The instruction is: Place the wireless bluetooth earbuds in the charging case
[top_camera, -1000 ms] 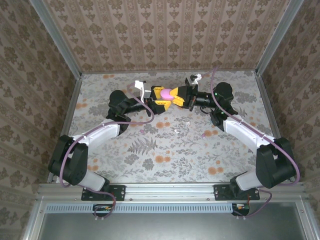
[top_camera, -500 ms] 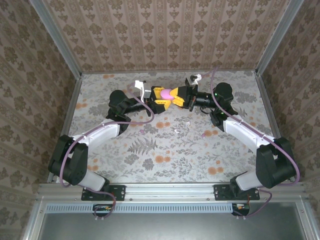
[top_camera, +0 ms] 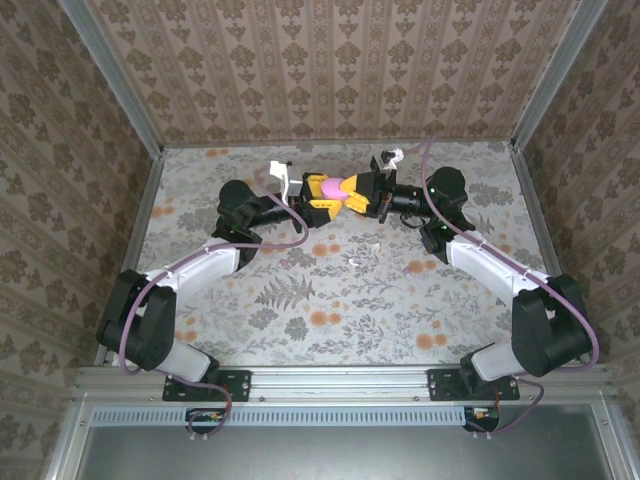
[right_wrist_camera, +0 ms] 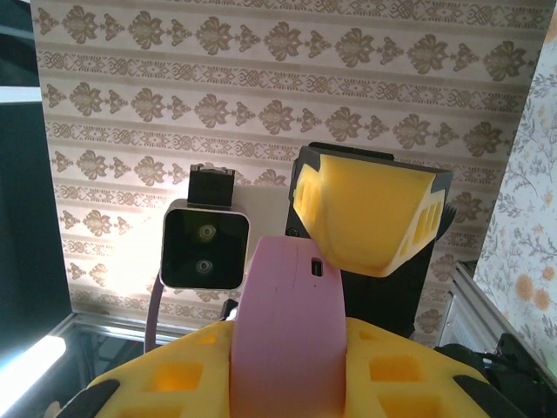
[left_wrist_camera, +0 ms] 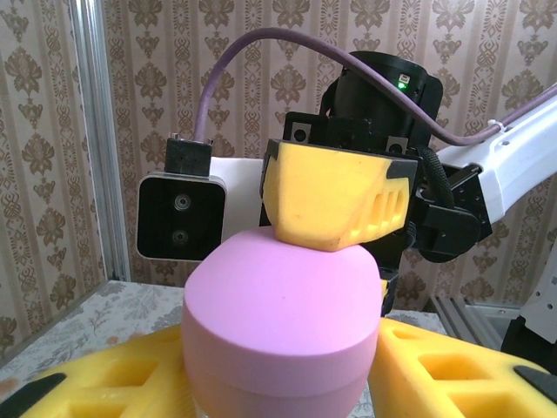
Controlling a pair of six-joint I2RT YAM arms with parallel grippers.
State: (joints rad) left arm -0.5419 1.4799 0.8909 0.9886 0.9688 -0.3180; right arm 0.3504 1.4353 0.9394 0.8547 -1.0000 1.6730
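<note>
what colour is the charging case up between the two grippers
Plain pink. The charging case shows best in the left wrist view.

A pink charging case point(top_camera: 331, 186) is gripped between the left hand point(top_camera: 321, 197) and the right hand point(top_camera: 353, 193) at the far middle of the floral counter point(top_camera: 330, 335). Tiny earbuds point(top_camera: 357, 261) are seen scattered on the counter, apart from the case.

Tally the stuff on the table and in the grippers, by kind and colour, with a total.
Pink pebble-shaped plastic charging case: 1
Tiny white plastic earbuds: 2
Tiny pink plastic earbuds: 2
Total: 5
</note>
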